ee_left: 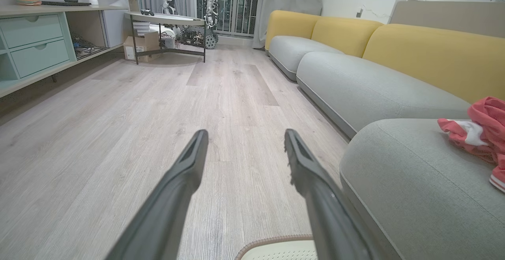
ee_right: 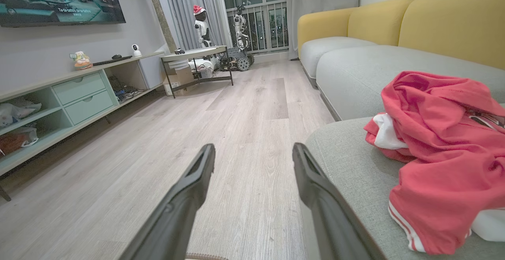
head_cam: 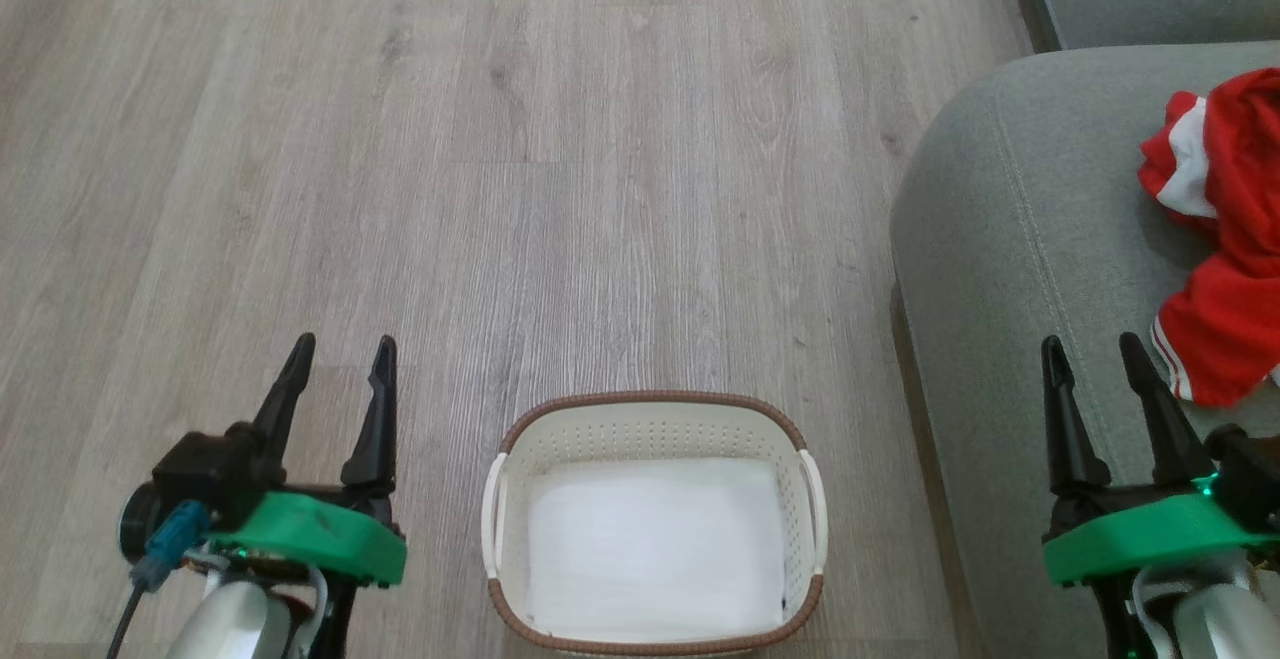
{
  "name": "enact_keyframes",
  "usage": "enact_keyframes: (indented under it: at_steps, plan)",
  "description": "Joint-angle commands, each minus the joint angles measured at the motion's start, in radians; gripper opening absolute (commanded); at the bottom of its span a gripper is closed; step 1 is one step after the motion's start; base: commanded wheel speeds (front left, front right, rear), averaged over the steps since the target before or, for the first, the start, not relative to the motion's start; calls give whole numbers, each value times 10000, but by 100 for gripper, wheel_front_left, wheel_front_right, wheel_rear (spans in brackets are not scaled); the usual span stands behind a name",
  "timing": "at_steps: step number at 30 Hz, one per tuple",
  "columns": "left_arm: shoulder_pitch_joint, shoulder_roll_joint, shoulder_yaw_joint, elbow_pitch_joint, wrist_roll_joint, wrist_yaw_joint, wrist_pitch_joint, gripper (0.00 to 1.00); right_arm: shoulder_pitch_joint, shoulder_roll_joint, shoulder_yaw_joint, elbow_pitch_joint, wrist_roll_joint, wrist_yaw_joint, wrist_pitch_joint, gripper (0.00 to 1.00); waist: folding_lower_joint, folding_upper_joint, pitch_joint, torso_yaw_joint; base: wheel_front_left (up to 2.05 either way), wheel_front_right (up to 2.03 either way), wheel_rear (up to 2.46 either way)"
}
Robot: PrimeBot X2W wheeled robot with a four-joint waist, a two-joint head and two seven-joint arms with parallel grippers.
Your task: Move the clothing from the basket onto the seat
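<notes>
1. Floor [head_cam: 500,189]: pale grey wood-grain planks. The basket stands on it, and it extends to the left of the basket and beyond it.

2. Seat [head_cam: 1020,269]: a grey-green fabric cushion with a rounded corner and a stitched seam line. It is located to the right of the basket. The two are near each other but do not touch, and a narrow strip of floor separates them. In the wrist views, more grey cushions with yellow backrests continue past it, farther from the basket.

3. Clothing [head_cam: 1225,239]: red fabric with white trim and white stripes at one hem, lying in a crumpled heap. It rests on top of the seat, to the right of the basket and beyond it, well apart from the basket. Part of it runs off the right edge of the head view.

4. Basket [head_cam: 650,401]: rectangular with rounded corners and cream-white, with perforated walls, a brown braided rim and a white handle on each side. It stands upright. Its flat white base is fully exposed.

5. Left claw [head_cam: 342,344]: positioned to the left of the basket, above the floor. The fingers are spread wide, with nothing between them.

6. Right claw [head_cam: 1090,342]: positioned to the right of the basket, above the near part of the seat. The fingers are spread wide and grip nothing. The striped hem of the clothing lies just beside the finger farther from the basket.
</notes>
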Motion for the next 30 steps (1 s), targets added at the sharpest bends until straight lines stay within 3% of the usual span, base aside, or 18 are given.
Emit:
enact_keyframes:
  at_steps: [1,13,14,30]
  plan:
    - [-354,57,566,-221,151,-92,-124,100,-367,-98,221,-278,-100,-4,-104,100,1,-1,13,-2,0,0,0]
    - [-279,-434,1127,171,579,-664,-124,100,-445,-49,337,-183,-64,-4,-133,100,1,-1,-29,-37,0,0,0]
    - [-5,-536,671,483,501,-661,0,0,-26,24,110,94,1,0,-4,0,1,-1,-29,-38,0,0,0]
    - [9,-810,1018,838,-877,-821,422,0,-87,144,72,499,1471,0,384,0,1,-1,-59,-78,0,0,0]
